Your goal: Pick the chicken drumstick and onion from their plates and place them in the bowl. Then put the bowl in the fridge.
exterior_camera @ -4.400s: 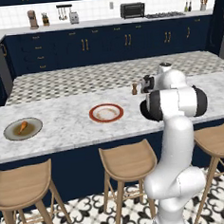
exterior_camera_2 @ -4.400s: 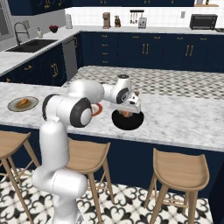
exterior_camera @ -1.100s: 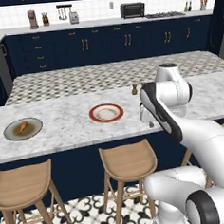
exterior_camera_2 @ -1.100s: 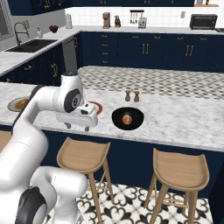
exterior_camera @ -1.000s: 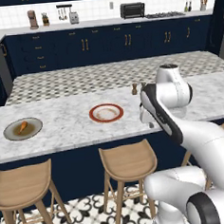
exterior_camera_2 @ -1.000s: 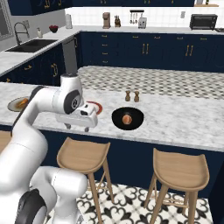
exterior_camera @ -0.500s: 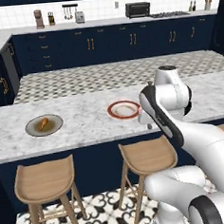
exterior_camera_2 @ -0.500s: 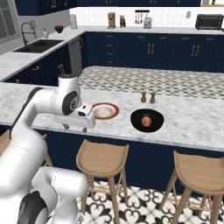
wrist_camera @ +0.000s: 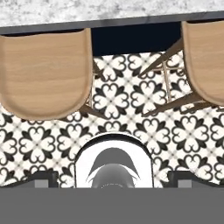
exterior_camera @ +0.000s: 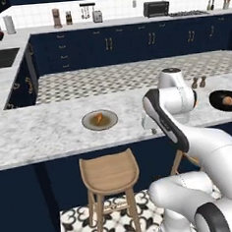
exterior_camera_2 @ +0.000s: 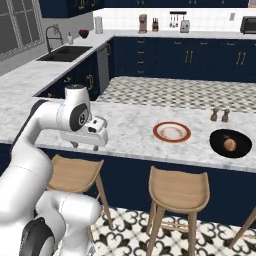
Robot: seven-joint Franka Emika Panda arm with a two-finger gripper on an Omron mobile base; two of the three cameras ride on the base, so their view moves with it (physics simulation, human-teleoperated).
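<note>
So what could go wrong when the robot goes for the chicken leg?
The open claw hangs right at the counter's front edge, so it might bump the edge while moving in. The chicken drumstick is small and tapered, so it could slip on its plate. The bowl holding the onion sits far along the counter, a long carry.

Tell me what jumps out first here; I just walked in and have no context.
The big white robot arm bends low over the marble counter's front edge, its open, empty gripper above the wooden stools. On the counter, a black bowl at the right already holds the onion, beside a bare white red-rimmed plate. Farther left, the chicken drumstick still lies on its olive-grey plate.
</note>
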